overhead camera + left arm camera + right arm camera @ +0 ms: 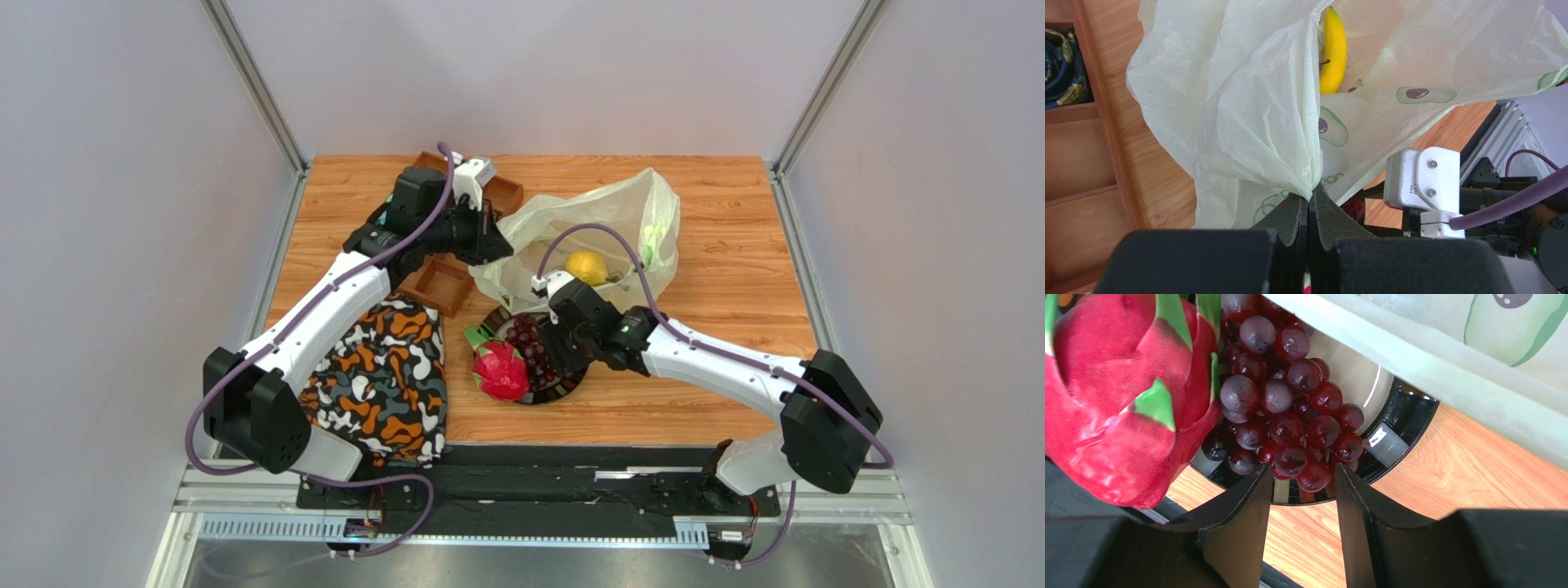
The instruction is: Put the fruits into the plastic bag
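Left wrist: yellow banana [1333, 52] inside the plastic bag [1229, 104]

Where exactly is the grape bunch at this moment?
In the top view, the grape bunch lies on the dark round plate, right of the dragon fruit and just below the plastic bag.

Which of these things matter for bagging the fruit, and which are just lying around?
Job: translucent pale green plastic bag; yellow banana; dark purple grape bunch; pink-red dragon fruit.
Lying about: orange-black-white patterned cloth; brown wooden compartment tray; dark rolled cloth.
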### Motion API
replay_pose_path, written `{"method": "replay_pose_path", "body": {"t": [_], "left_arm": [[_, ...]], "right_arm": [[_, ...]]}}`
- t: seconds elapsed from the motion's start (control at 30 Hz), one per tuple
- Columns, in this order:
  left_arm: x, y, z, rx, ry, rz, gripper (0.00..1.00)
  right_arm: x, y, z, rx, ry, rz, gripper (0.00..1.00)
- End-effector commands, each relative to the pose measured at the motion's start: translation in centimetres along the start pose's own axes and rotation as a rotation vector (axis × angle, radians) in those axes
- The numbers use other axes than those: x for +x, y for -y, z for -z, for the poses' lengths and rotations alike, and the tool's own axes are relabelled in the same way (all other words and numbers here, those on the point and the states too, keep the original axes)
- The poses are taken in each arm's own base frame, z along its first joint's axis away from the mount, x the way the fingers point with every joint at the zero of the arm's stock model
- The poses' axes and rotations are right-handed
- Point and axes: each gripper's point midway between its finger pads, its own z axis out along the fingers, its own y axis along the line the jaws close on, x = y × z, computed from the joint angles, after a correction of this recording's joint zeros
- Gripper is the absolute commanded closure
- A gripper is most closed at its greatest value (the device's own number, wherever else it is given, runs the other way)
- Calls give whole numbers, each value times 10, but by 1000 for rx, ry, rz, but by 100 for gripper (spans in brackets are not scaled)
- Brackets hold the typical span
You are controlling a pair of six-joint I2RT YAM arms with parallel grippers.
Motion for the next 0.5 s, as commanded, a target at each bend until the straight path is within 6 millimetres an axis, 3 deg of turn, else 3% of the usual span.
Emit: {"method": "replay_pose_path", "body": {"t": [0.0,0.47], "left_arm": [[-12,8,8,17,49,-16,100],[-12,8,7,23,47,-13,100]], "right_arm": [[-10,-3,-4,3,35,0,55],[-11,-9,-15,-4,13,45,59]]}}
